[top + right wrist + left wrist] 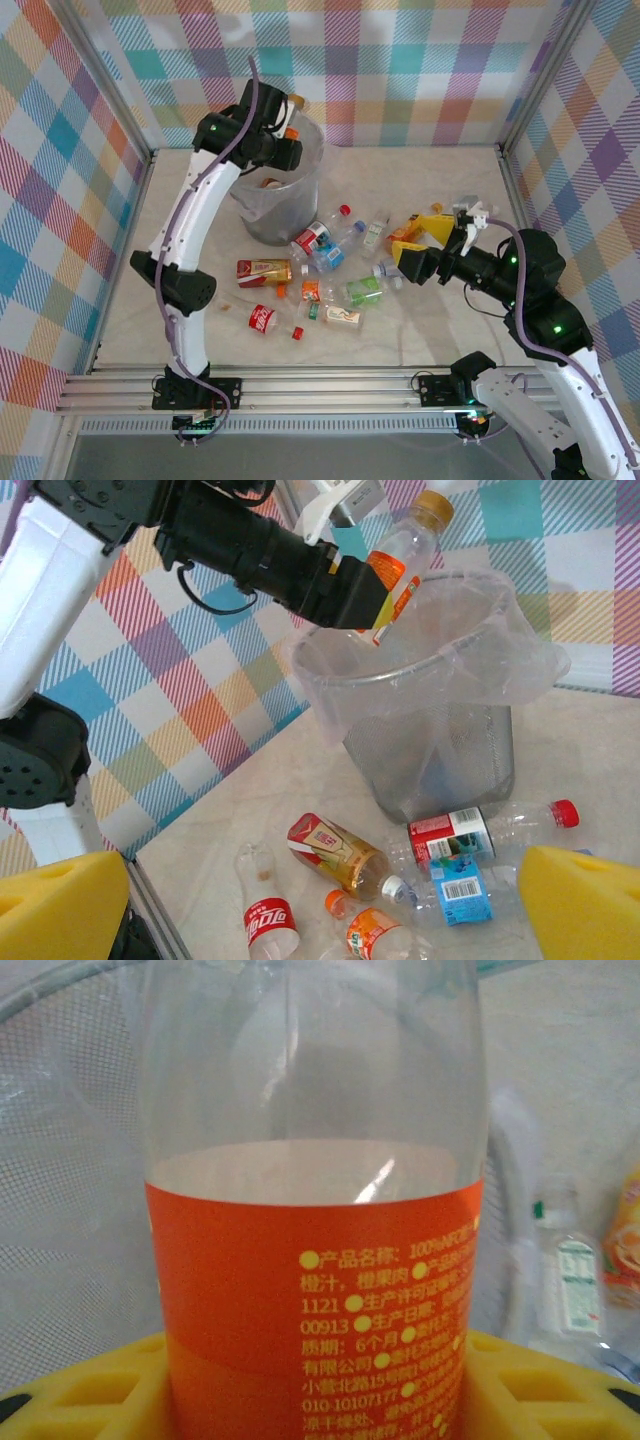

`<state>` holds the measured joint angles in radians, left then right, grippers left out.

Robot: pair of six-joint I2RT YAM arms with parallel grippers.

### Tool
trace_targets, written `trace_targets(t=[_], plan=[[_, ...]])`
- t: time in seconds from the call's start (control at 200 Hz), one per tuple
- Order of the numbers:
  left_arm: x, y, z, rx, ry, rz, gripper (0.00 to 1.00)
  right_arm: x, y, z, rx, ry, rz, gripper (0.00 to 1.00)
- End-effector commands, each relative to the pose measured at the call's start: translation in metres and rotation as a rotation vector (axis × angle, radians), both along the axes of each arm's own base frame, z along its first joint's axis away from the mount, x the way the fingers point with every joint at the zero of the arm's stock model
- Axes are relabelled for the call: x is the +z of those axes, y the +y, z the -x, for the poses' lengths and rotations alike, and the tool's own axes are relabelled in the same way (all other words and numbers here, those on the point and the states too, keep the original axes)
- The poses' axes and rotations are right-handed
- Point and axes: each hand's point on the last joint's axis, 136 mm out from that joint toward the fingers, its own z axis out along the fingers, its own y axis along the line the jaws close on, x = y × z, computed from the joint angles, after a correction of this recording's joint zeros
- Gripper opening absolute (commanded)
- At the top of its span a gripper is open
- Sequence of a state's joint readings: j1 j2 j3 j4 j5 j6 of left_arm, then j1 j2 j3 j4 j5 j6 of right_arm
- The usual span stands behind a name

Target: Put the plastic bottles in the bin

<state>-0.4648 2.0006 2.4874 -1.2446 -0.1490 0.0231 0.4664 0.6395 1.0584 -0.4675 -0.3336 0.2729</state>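
Above bin [440,750]: left claw [383,590] clamps orange-label bottle [400,555]; right claw [410,243] spread wide, empty; bin contents unclear.

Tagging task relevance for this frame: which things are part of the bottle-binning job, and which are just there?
Job:
- orange-label bottle, gripped in the left fingers above the bin rim
- loose bottles on the table
- right fingers, open

Just there:
- plaid walls
- metal frame rail
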Motion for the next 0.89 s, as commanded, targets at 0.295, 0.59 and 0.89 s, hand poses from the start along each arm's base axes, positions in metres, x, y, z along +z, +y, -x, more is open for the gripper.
trace_targets(t=[0.295, 0.59, 0.89], plan=[[-0.064, 0.032, -0.042, 0.094, 0.142, -0.024, 0.55, -0.011, -0.002, -0.001, -0.019, 0.047, 0.002, 1.00], [-0.111, 0.037, -0.052, 0.084, 0.272, 0.002, 0.55, -0.017, 0.000, -0.002, -0.016, 0.069, -0.002, 1.00], [-0.156, 0.031, -0.059, 0.065, 0.358, -0.013, 0.55, -0.022, -0.005, 0.001, -0.035, 0.080, 0.004, 1.00]])
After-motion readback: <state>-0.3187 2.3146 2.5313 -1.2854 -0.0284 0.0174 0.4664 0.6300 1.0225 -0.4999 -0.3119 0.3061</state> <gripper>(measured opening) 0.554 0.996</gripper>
